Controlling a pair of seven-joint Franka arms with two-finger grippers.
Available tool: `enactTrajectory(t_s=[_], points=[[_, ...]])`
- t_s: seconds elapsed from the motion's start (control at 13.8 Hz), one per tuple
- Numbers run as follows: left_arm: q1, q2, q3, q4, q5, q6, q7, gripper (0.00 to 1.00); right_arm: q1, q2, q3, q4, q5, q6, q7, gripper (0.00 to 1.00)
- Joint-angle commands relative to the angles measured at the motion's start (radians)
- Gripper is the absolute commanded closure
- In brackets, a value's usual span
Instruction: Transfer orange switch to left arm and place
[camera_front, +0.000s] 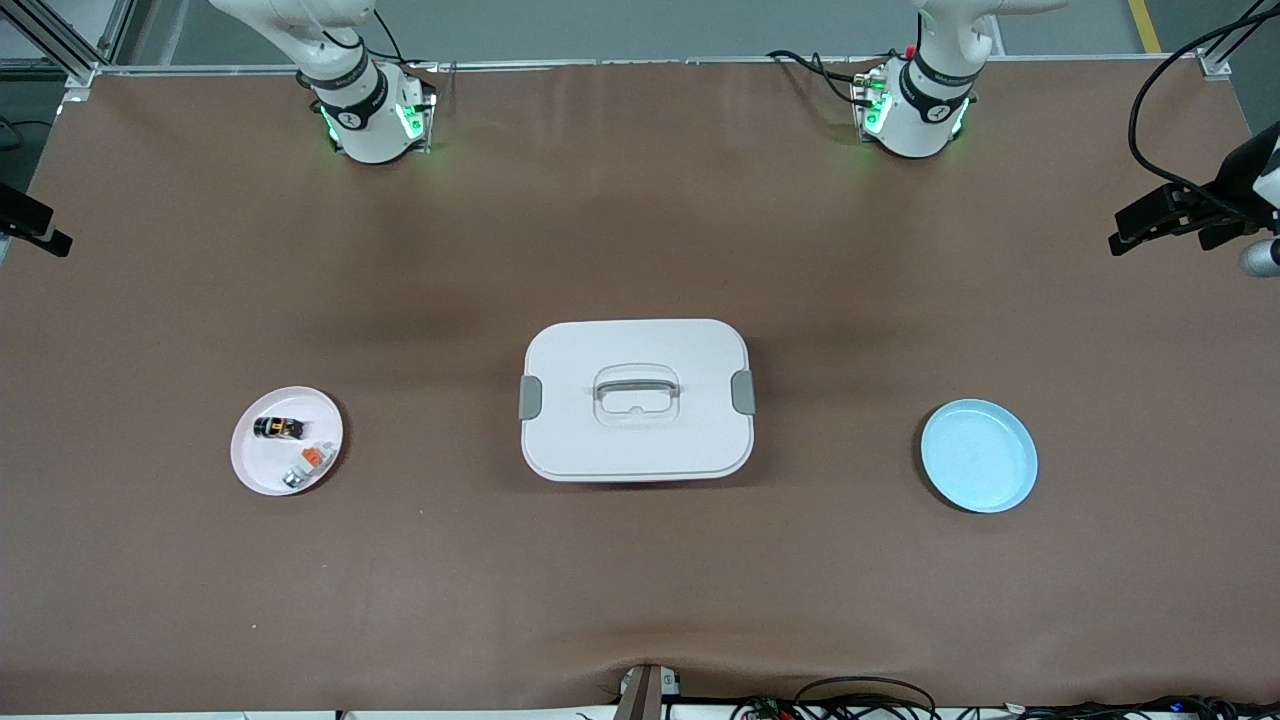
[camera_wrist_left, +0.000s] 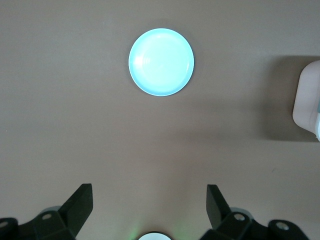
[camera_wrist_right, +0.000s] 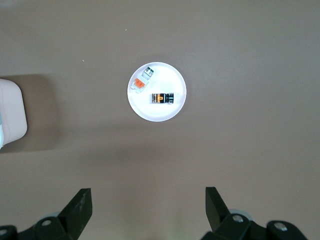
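Note:
The orange switch (camera_front: 279, 427), a tiny whitish-silver piece with an orange tab, lies on a white plate (camera_front: 262, 474) toward the right arm's end of the table; the right wrist view shows the orange switch (camera_wrist_right: 162, 98) too. The white lidded box (camera_front: 636, 400) sits mid-table, its edge visible as the box (camera_wrist_left: 306, 102) and the box (camera_wrist_right: 11, 115) in the wrist views. My right gripper (camera_wrist_right: 149, 194) hangs open high above bare table, apart from the plate (camera_wrist_right: 150, 112). High over the table, my left gripper (camera_wrist_left: 149, 192) stands open and holds nothing. Both grippers show in the front view.
A black cylinder with orange marks (camera_front: 309, 461) shares the white plate. A light-blue plate (camera_front: 978, 455) lies toward the left arm's end, also seen as the blue plate (camera_wrist_left: 161, 61). My left gripper (camera_front: 1190, 210) juts in at that table edge. Cables (camera_front: 860, 700) run along the near edge.

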Motion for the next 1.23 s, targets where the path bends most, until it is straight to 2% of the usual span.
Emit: enactTrajectory(t_s=[0.0,0.65,1.01,1.16], points=[[0.006,0.000,-0.003,0.009,-0.004,-0.014,0.011,0.00,-0.016,0.001,0.009,0.007,-0.008,-0.006,-0.004,0.00],[0.009,0.000,-0.003,0.009,-0.004,-0.014,0.012,0.00,-0.024,0.017,0.009,0.005,0.001,-0.009,0.001,0.00],[0.006,0.013,-0.003,0.009,-0.004,-0.011,0.011,0.00,-0.018,0.089,0.011,0.004,0.007,0.004,-0.004,0.00],[0.011,0.022,0.000,0.010,-0.005,-0.006,0.011,0.00,-0.024,0.125,0.012,-0.001,0.008,0.064,-0.013,0.00]])
